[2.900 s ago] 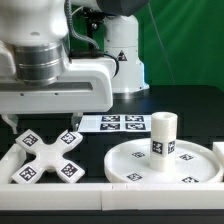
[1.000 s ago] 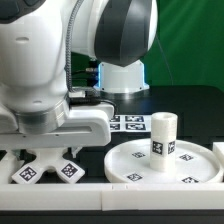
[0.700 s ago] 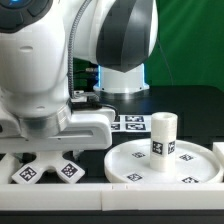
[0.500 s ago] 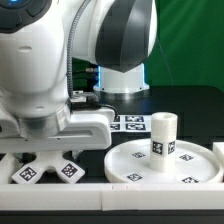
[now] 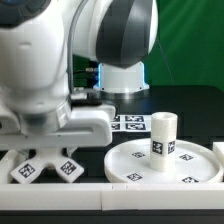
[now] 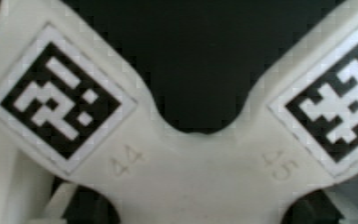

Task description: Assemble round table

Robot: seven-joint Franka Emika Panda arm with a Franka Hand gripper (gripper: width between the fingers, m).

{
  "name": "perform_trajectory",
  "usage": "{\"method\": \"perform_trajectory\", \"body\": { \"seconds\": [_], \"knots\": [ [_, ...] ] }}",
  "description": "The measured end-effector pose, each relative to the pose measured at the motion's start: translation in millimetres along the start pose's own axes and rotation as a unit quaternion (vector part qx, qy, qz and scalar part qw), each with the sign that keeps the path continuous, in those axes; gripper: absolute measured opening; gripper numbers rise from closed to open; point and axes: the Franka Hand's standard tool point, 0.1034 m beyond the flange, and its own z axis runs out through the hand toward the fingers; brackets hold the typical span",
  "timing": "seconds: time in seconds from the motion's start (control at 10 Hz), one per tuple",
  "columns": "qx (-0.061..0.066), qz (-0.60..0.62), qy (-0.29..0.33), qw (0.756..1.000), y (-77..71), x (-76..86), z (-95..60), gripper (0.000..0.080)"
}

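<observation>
The X-shaped cross base (image 5: 45, 165) lies flat at the exterior view's left, partly covered by my arm. My gripper (image 5: 47, 138) is down right over its middle. In the wrist view the cross base (image 6: 176, 150) fills the picture, with two tagged arms spreading away. Its middle sits between my gripper's (image 6: 179, 208) jaws, which show only as dark corners, and they have closed on it. The round disc (image 5: 190, 172) lies flat at the exterior view's right. The cylinder post (image 5: 163, 133) stands upright on it.
The marker board (image 5: 130, 123) lies behind the disc, near the arm's pedestal (image 5: 122, 75). A white border rail (image 5: 120, 196) runs along the front edge, and another rail piece (image 5: 218, 150) is at the far right.
My arm has come down over the cross base since 2.9 s ago. In the last half second the hand sank a little and the cross base shifted slightly.
</observation>
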Motion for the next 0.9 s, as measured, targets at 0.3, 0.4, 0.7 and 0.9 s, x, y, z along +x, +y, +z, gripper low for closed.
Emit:
{"method": "perform_trajectory", "body": {
  "seconds": [0.3, 0.4, 0.7, 0.9],
  "knots": [
    [0.01, 0.022, 0.034, 0.999, -42.3, -34.2, -68.6, 0.0439],
    [0.013, 0.034, 0.032, 0.999, -48.8, -42.1, -75.3, 0.044],
    [-0.008, 0.035, 0.137, 0.99, -35.1, -19.5, -79.2, 0.0442],
    [-0.002, 0.059, 0.211, 0.976, -56.2, -28.1, -82.3, 0.0442]
  ]
}}
